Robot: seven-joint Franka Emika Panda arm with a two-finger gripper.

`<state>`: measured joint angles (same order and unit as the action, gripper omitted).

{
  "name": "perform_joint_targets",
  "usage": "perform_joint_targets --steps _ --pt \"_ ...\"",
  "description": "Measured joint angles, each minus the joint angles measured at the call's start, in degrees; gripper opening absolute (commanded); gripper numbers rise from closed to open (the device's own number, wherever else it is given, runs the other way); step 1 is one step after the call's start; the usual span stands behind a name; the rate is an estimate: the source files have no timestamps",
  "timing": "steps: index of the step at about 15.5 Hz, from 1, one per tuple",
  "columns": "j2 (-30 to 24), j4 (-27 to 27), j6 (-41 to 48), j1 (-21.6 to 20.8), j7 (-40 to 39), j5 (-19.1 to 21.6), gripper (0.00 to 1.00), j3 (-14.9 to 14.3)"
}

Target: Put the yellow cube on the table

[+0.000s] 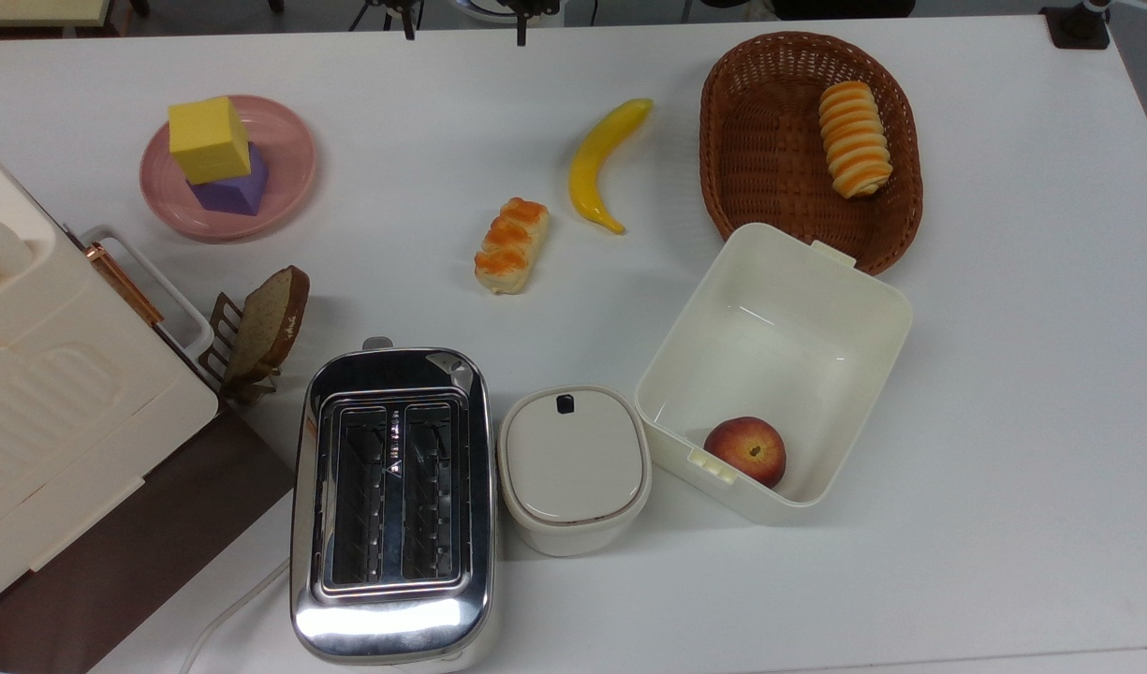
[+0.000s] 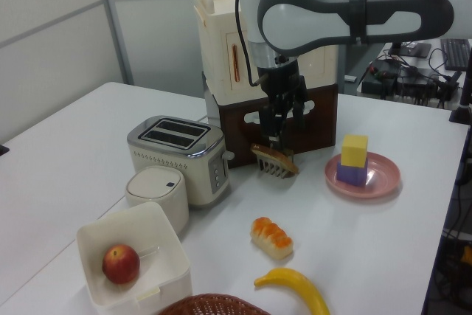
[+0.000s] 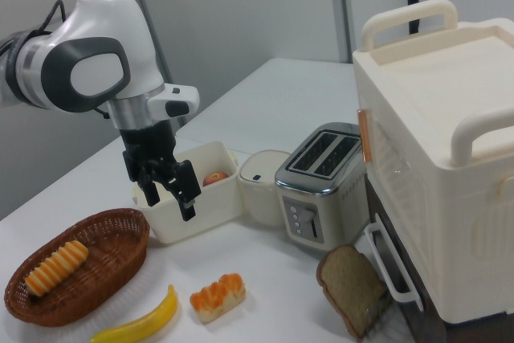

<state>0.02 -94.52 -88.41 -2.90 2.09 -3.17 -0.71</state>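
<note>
Top view: I am seeing the yellow cube (image 1: 209, 139) sitting atop the purple cube (image 1: 231, 186) on the pink plate (image 1: 287, 150) near the table's (image 1: 1004, 374) far-left corner, while my gripper (image 3: 167, 193) is hanging spread and empty above the table.

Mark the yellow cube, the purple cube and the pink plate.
yellow cube (image 1: 208, 138), top view, top face.
purple cube (image 1: 233, 192), top view, exposed side below the yellow one.
pink plate (image 1: 292, 150), top view, bare right rim.

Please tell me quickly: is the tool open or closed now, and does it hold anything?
Tool: open, holding nothing. The yellow cube sits on the purple cube.
</note>
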Motion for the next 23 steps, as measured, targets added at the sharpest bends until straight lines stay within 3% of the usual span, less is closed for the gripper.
perform_joint_targets --steps 23 --pt "1.38 -0.88 -0.87 0.10 0.00 0.54 1.00 -0.88"
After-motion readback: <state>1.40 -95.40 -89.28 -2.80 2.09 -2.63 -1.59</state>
